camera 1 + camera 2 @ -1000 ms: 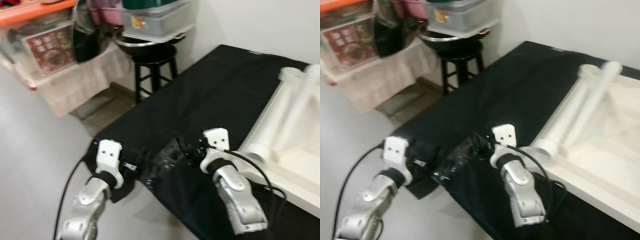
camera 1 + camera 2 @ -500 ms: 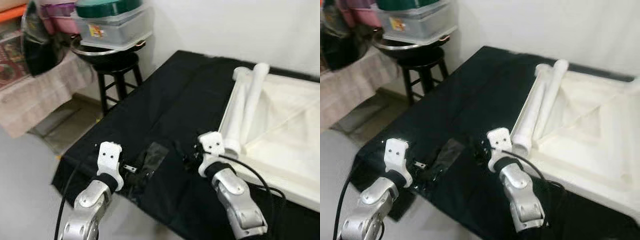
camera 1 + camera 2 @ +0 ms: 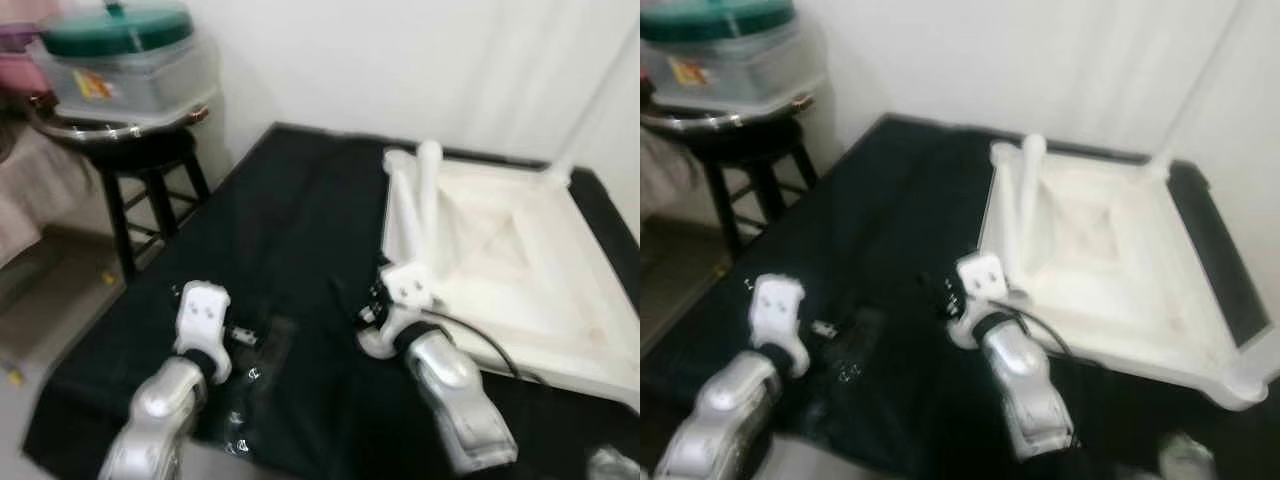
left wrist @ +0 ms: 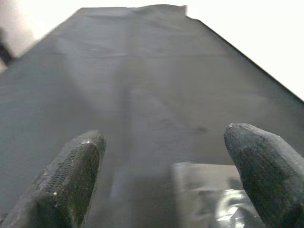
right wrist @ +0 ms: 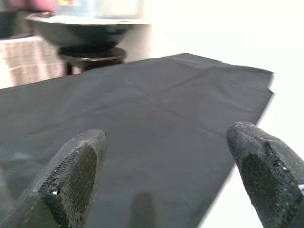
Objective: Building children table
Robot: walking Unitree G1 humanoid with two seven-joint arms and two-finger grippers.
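Left eye view is showing me a surface covered in black cloth [image 3: 300,230], with the white upside-down children's table top [image 3: 500,270] lying on its right half. Two white tubular legs [image 3: 415,200] are lying side by side along that top's left edge, touching it, and another leg is standing up at its far right corner.

I am holding the left gripper [image 4: 164,175] low over the near left part of the cloth, and its fingers [image 4: 71,175] are standing spread apart, gripping nothing. A clear crumpled plastic bag [image 3: 255,385] is lying flat on the cloth just beside and under that gripper; small dark bits are showing through it, too blurred for me to identify.

I am holding the right gripper [image 5: 166,175] near the middle of the surface, just beside the near ends of the two lying legs. Its fingers [image 5: 263,175] are also parted and empty, pointing across the cloth.

Far left, a black round stool [image 3: 130,165] is carrying a metal bowl and a clear plastic box with a green lid [image 3: 120,55].
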